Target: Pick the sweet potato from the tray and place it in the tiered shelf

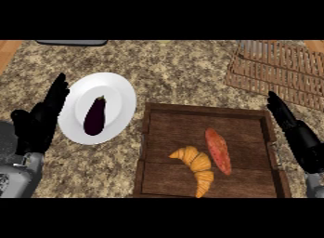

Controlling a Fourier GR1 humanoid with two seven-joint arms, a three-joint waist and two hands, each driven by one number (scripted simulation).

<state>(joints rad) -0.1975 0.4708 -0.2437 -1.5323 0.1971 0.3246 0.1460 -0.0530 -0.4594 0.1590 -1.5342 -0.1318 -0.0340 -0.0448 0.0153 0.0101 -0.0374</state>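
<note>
- Sweet potato point(218, 150) pickup has not begun, in my judgement: you are at the approach step, with nothing held by either hand.
- Your wooden tray point(209, 111) is the biggest thing on the counter, and the wicker tiered shelf point(288, 69) sits beyond its far right corner.
- Your right hand point(298, 135) hangs over the tray's right rim, fingers straight and released; the sweet potato lies to its left, near but apart, inside the tray.
- Your left hand point(41, 118) rests open beside the white plate point(119, 93) with the eggplant point(95, 115).
- Next, swing the right hand leftward and down onto the sweet potato, avoiding the croissant point(197, 167) just beside it.
</note>
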